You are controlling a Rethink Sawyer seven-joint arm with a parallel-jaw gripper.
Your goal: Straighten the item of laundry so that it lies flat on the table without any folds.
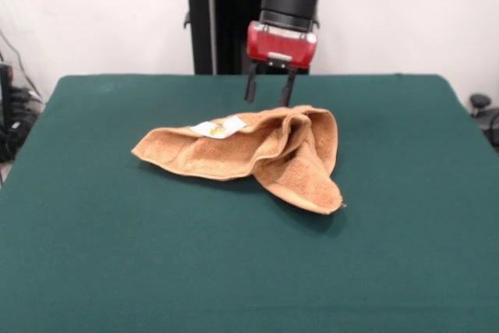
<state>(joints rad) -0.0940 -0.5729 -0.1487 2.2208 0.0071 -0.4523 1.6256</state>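
The orange-tan terry towel [249,154] lies crumpled and folded over itself near the middle of the dark green table [117,255]. A small white label [217,127] shows on its upper fold. One corner hangs toward the front right [323,200]. My gripper [269,99] hangs from the red and black arm just above the towel's far edge. Its two black fingers [251,87] stand apart and hold nothing.
The black pedestal [210,21] stands behind the table's far edge. Cables and equipment [12,115] sit off the table at the left, and a dark object [479,103] at the right edge.
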